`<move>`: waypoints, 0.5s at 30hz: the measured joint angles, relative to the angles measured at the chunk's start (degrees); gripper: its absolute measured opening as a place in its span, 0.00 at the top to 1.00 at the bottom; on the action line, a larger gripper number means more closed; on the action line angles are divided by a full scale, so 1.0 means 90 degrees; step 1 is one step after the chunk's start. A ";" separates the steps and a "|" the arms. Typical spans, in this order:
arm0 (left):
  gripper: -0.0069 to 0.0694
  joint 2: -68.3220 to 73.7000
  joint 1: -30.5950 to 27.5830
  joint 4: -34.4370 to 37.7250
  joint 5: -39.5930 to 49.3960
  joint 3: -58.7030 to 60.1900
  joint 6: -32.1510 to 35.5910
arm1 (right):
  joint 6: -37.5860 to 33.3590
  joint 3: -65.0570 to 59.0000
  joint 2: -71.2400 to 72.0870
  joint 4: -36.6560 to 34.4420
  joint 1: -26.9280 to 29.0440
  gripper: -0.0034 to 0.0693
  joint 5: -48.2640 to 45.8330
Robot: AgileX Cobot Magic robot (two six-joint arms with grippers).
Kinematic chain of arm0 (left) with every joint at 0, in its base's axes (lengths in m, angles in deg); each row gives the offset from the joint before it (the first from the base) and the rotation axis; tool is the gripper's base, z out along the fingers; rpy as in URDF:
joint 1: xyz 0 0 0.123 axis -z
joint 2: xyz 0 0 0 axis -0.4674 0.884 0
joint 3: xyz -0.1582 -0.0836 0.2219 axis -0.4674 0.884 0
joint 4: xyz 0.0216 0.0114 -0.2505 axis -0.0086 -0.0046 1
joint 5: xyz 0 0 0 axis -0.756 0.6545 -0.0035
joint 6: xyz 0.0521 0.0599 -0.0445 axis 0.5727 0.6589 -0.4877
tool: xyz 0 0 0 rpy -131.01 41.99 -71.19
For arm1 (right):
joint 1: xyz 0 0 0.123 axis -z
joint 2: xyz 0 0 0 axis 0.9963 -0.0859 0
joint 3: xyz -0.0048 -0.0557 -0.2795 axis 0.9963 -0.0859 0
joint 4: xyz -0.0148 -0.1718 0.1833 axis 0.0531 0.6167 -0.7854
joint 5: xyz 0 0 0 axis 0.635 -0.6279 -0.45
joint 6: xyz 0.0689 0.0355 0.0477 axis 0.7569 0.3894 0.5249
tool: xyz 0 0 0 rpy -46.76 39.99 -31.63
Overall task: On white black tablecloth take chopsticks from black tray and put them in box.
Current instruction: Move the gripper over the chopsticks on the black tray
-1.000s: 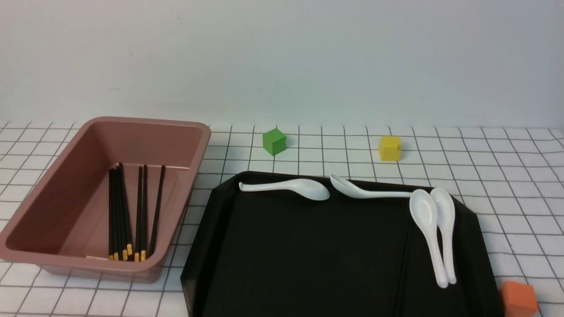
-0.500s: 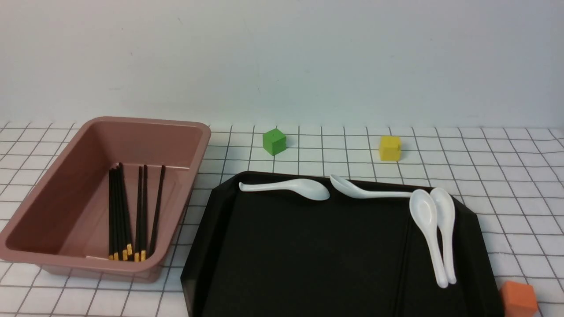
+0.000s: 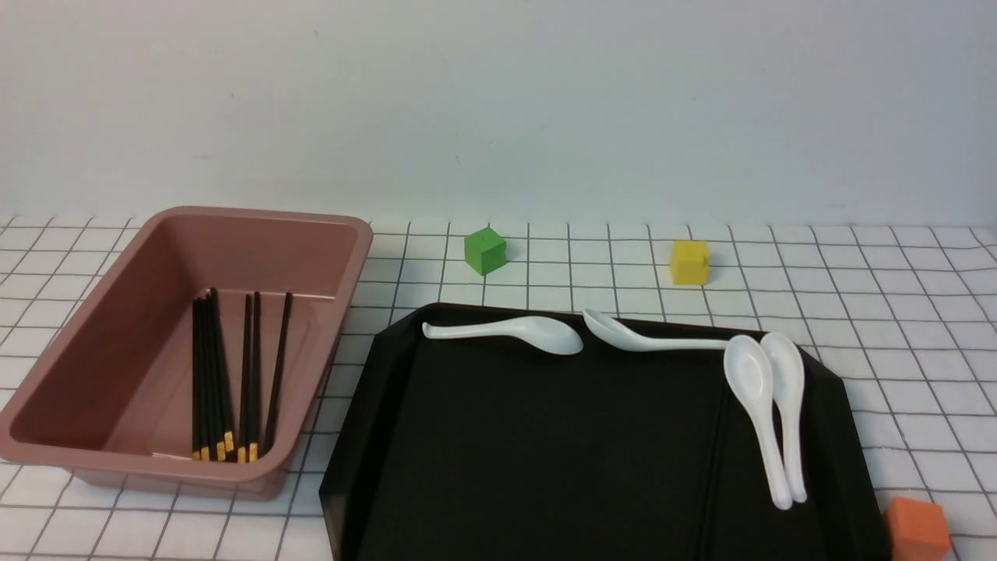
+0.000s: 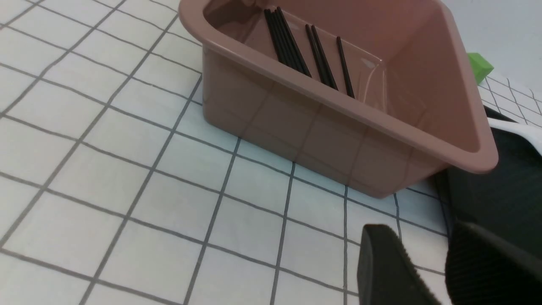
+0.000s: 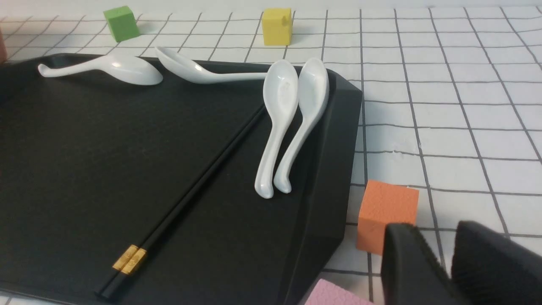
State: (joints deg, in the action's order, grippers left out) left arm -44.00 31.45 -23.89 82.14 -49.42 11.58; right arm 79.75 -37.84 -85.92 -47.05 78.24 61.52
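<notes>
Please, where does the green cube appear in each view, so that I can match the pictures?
Front view: the green cube stands on the tablecloth beyond the far edge of the black tray, between the box and the yellow cube.
Left wrist view: only part of it shows, behind the box's rim.
Right wrist view: it stands on the tablecloth beyond the tray's far edge.
Shared landmark: the black tray.

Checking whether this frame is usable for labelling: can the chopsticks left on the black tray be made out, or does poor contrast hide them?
Front view: the chopsticks nearly vanish against the black tray, a faint line. Right wrist view: they are sharp, yellow bands plain; the spoons carry glare spots. Left wrist view: only the ones in the box show.
</notes>
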 joint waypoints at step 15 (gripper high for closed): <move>0.60 0.0000 0.0000 0.0000 0.0000 0.0000 0.0000 | 0.0000 0.0000 0.0000 0.0000 0.0000 0.67 0.0000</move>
State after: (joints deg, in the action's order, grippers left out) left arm -44.00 31.45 -23.89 82.14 -49.42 11.58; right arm 79.75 -37.84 -85.92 -47.05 78.24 61.52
